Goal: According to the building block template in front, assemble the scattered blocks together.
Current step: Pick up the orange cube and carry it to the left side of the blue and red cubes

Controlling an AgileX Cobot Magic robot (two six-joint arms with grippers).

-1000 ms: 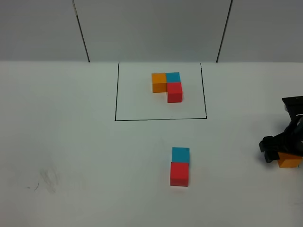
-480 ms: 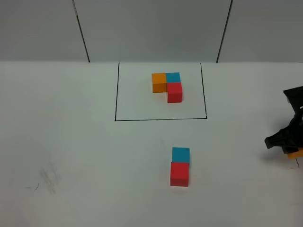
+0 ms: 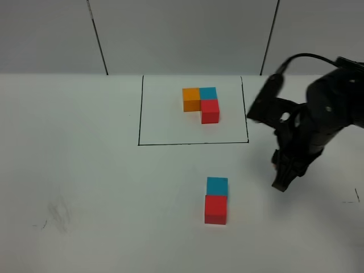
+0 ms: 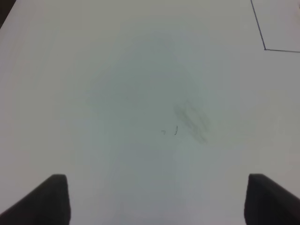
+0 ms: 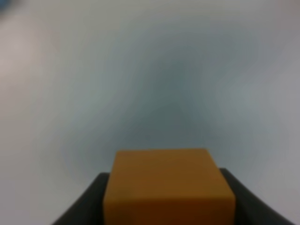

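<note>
High view: my right claw hangs just right of the teal block. The red block touches the teal one. The template lies farther off to the claw's left.
Left wrist: my left claw is spread wide and empty.
Right wrist: my right claw is clamped on the orange block.
Slot: by my judgement, on the teal block's far side from the claw.

White table w/ black-outlined template trio, teal block touching red block, scuff
</note>
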